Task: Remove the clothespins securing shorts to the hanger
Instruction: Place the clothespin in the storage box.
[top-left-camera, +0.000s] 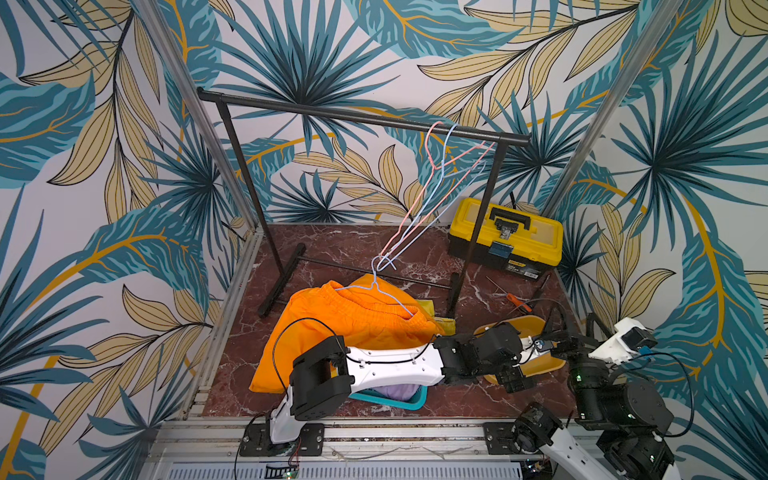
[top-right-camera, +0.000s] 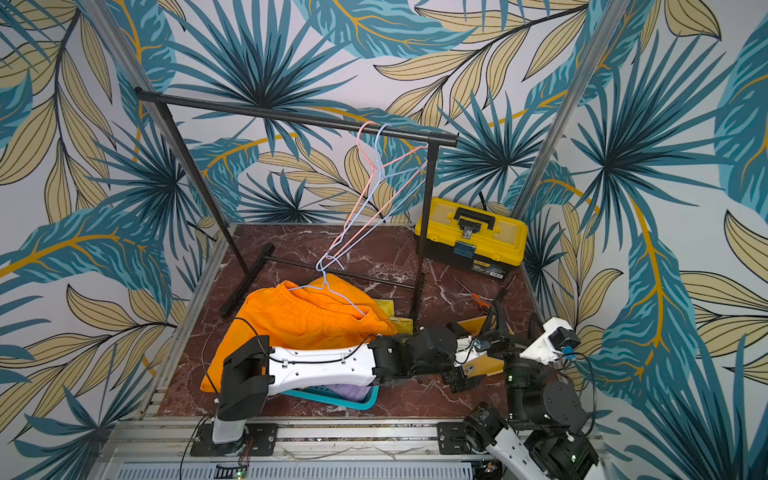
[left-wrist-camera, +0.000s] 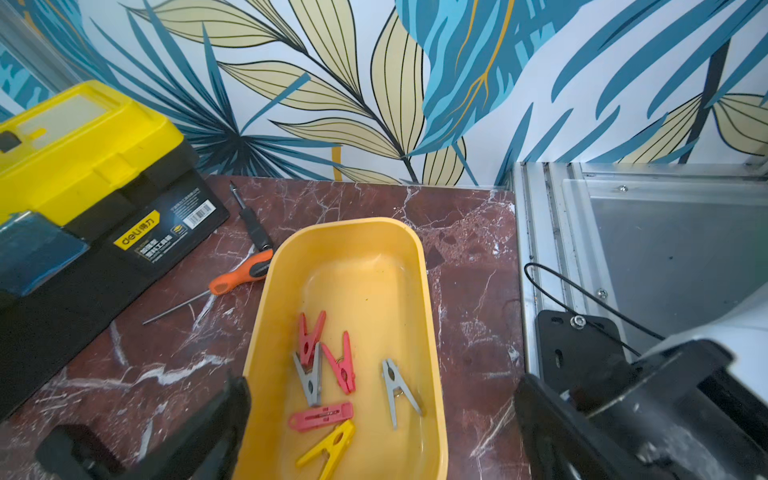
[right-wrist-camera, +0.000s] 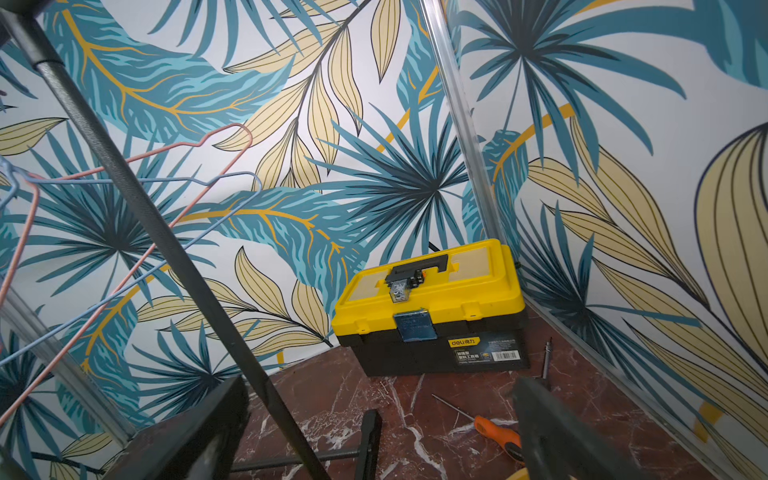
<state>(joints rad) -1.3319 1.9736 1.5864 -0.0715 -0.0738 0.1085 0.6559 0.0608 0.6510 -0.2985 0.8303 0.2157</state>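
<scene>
From where I stand, the left arm (top-left-camera: 390, 365) is a long white shell dotted with small dark holes, set between chunky black joint housings, with a thin black cable (top-left-camera: 307, 319) looping over it. Its black base plate (top-left-camera: 282, 440) shows bolt heads. The left end effector (left-wrist-camera: 381, 381) has matte black fingers (left-wrist-camera: 208, 432). The right arm (top-left-camera: 640, 405) adds a white wrist block (top-left-camera: 615, 343) and green lights (top-left-camera: 577, 377).

Black clothes rack (top-left-camera: 357, 118) stands at the back of the red marble table (top-left-camera: 353, 249), leafy wallpaper (top-left-camera: 291, 54) all round. Yellow-lidded black toolbox (top-left-camera: 505, 232) in the far corner, lid shut. In front of it: orange-handled screwdriver (left-wrist-camera: 239, 276) w/ a thin black tool (left-wrist-camera: 253, 226) at its handle end. Yellow tray (left-wrist-camera: 361, 266) just beside that handle. Teal basket (top-left-camera: 409, 402) near front edge, mostly hidden.
</scene>
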